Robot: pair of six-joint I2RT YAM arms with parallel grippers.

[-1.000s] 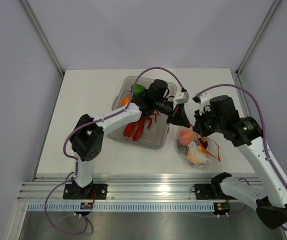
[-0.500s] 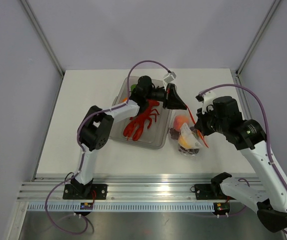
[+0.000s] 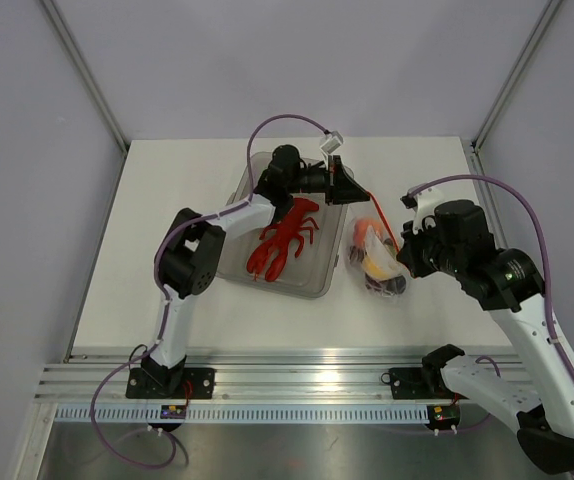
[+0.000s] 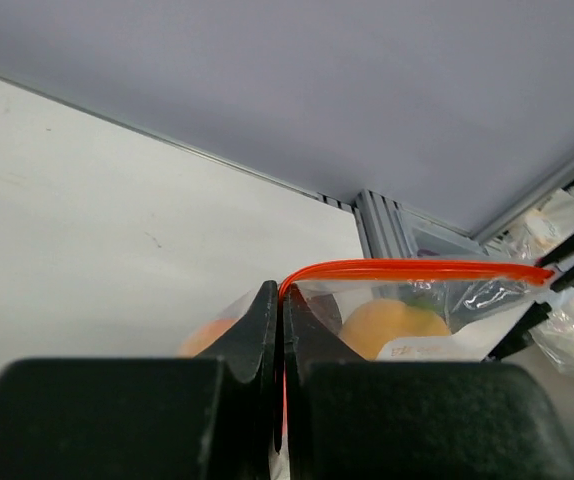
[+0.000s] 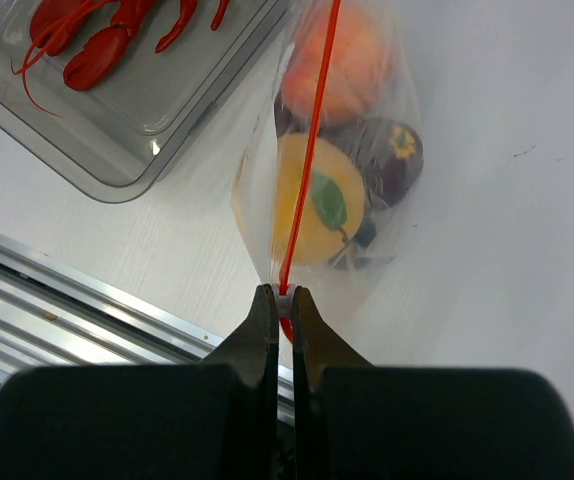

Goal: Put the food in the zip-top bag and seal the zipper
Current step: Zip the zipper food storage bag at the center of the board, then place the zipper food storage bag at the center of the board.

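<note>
Clear plastic, from above: 1 bag [image 3: 379,262] hangs from the claws above the white table [image 3: 167,220] just right of 1 grey tray [image 3: 317,288], and 1 red lobster [image 3: 285,238] rests in that tray. There are 2 claws. The left claw [image 3: 351,188] is closed on the far end of the bag's red zipper [image 3: 377,218]. The right claw [image 3: 404,252] is closed on the near end. The strip runs as 1 straight line between them. A second ago the left claw was lower, nearer the right claw, and the bag was closer to the rail with its strip crumpled. Now the bag is further up the table.

Left wrist: the left claw [image 4: 280,300] has its 2 fingers [image 4: 257,335] pressed together on the zipper [image 4: 417,268], which stretches off to the right. Below it the yellow fruit [image 4: 392,325] shows through the plastic.

Right wrist: the right claw [image 5: 282,296] is likewise pinched flat on the zipper [image 5: 312,150]. I count at least 3 pieces inside the bag [image 5: 257,150]: 1 peach [image 5: 352,60], 1 yellow fruit [image 5: 297,225] and 1 dark plum [image 5: 387,150]. The lobster [image 5: 117,35] lies in the tray [image 5: 147,120] at upper left.
</note>
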